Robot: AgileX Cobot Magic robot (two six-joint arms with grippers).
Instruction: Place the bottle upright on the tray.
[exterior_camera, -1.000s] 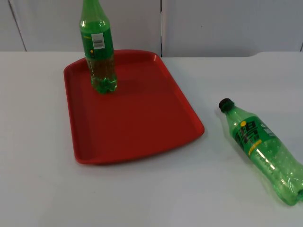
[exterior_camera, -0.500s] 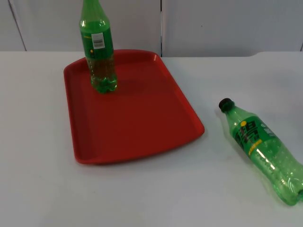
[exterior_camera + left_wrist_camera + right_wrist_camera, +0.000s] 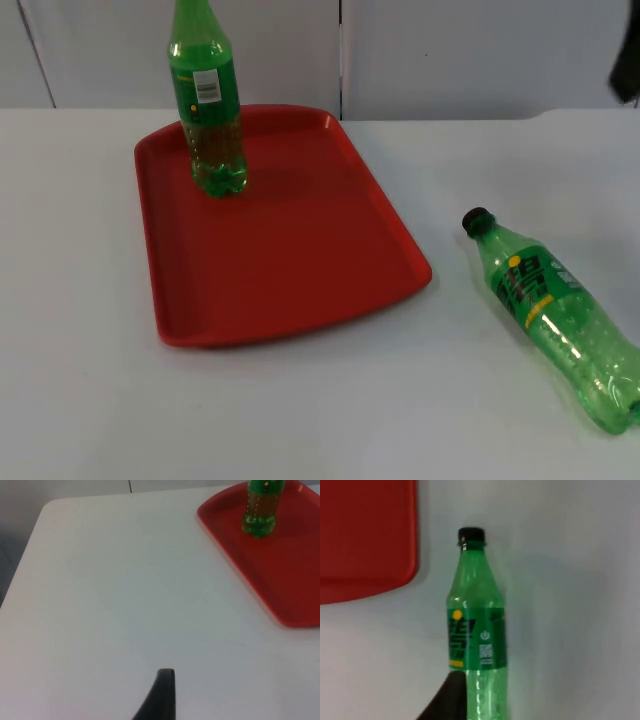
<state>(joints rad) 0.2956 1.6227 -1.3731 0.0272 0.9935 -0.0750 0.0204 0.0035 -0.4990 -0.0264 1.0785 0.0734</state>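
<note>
A green bottle (image 3: 558,317) with a black cap lies on its side on the white table, right of the red tray (image 3: 290,250), its cap pointing toward the tray. In the right wrist view this lying bottle (image 3: 476,630) sits just ahead of my right gripper (image 3: 449,700), which hovers over its lower body; the tray's corner (image 3: 367,535) is beside the cap. A second green bottle (image 3: 208,110) stands upright on the tray's far left part. My left gripper (image 3: 162,697) waits above bare table, well away from the tray (image 3: 280,575) and the standing bottle (image 3: 260,507).
The grey partition wall (image 3: 450,50) closes off the back of the table. The right arm (image 3: 626,70) enters the top view at the upper right edge. Open table surface lies in front of the tray and to its left.
A dark piece of the right arm has come into the top view at the upper right edge. Both bottles and the tray have stayed put.
</note>
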